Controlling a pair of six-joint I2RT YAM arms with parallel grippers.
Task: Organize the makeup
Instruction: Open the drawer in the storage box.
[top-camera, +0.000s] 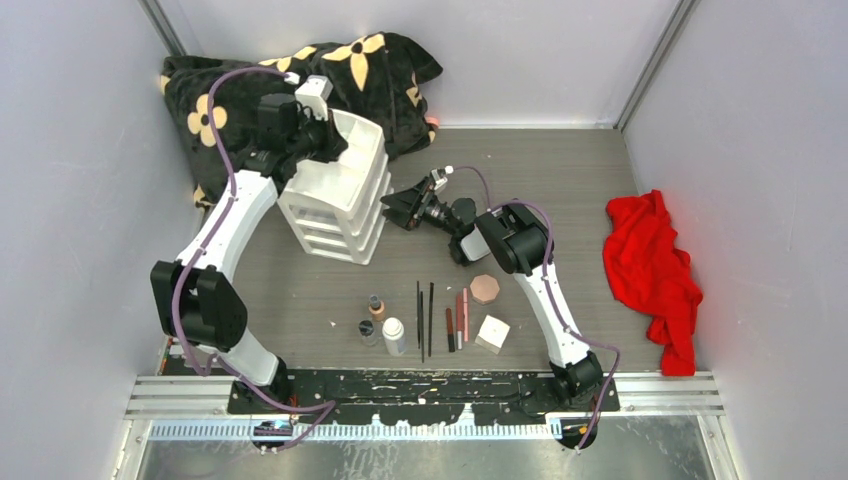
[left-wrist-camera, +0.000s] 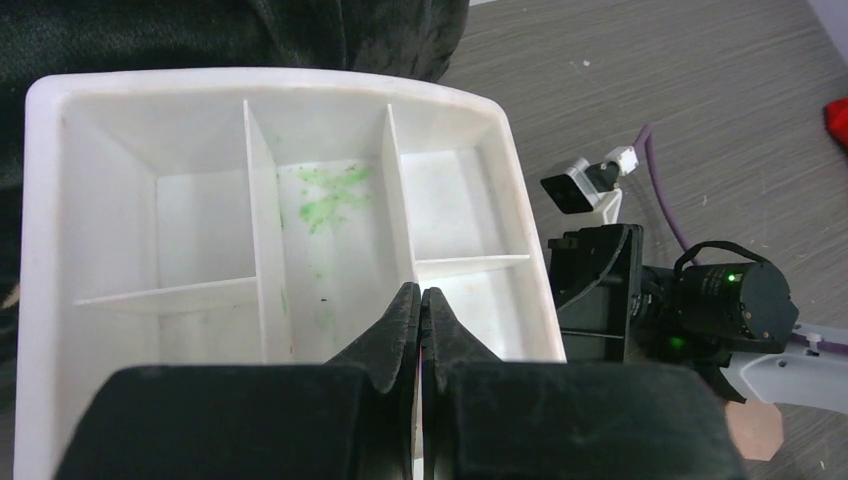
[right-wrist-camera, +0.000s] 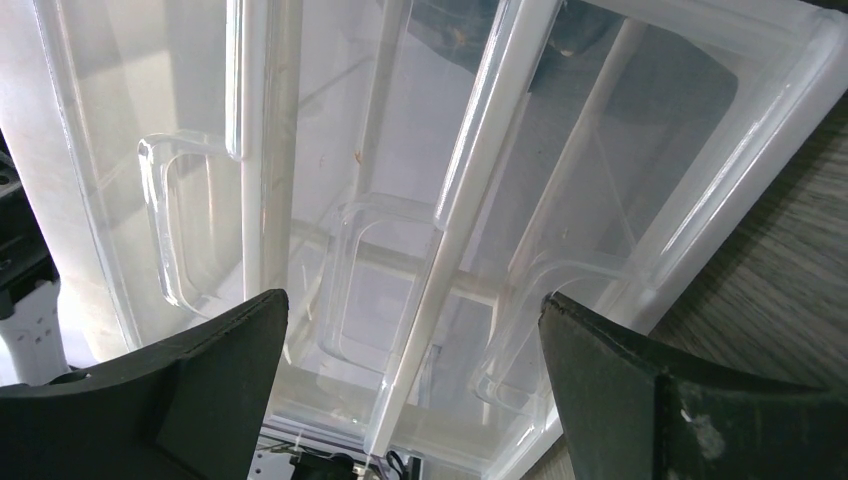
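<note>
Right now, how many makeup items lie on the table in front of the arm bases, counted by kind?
Bottles: 2, the white bottle and the tan bottle
Clear jar: 1
Black sticks: 3
Pink-red sticks: 3, as far as the top view shows
Octagonal compact: 1
White cube: 1
Total: 11

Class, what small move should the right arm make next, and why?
Probably ease the open right gripper forward onto the middle drawer handle: its jaws stand wide facing the drawer box, and the makeup lies on the table.
</note>
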